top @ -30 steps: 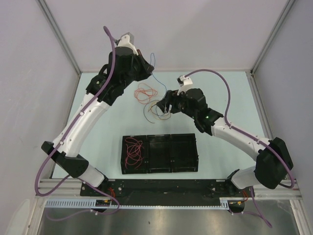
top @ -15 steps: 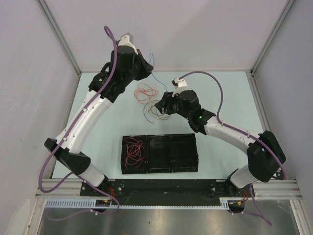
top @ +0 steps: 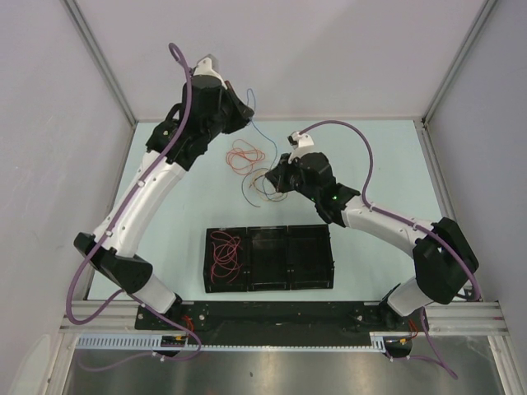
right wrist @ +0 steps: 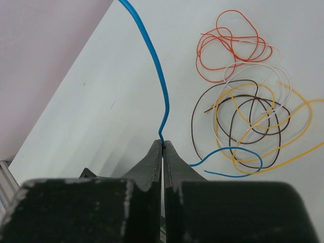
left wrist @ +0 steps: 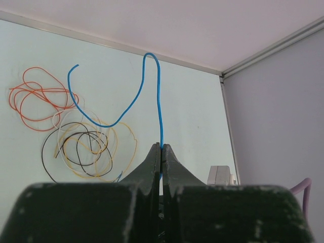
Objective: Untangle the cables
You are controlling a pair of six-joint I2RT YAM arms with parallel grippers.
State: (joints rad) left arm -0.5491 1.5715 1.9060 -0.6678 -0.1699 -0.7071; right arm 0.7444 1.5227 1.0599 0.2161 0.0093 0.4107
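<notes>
- Table (top: 370, 164): pale surface, walled on three sides. No change.
- Left arm (top: 156, 189): reaches to the far left of the table. It has drawn slightly further left and back than a second ago.
- Right arm (top: 387, 226): has swung inward. Its elbow sits further left than a second ago, and its wrist is now over the loose pile.
- Black tray (top: 309, 263): three compartments, near edge of the table. Has not moved.
- Red cables (top: 224, 251): coiled in the tray's left compartment, as before.
- Loose pile (top: 259, 185): brown, yellow and white loops overlapping on the table beyond the tray. Layout looks much the same.
- Orange cable (top: 245, 155): lies on the far side of the pile, its edge meeting a white loop.
- Blue cable (top: 262, 132): a raised strand running between the two grippers, clear of the table. In the right wrist view a further blue loop lies over the yellow and brown loops.
- Left gripper (left wrist: 161, 147): fingers pressed together on the blue cable. The cable rises from the tips, arches over and ends free. Grip unchanged.
- Right gripper (right wrist: 162, 143): a second ago its fingers stood apart above the pile. Now they are clamped on the blue cable, which climbs away from the tips.
</notes>
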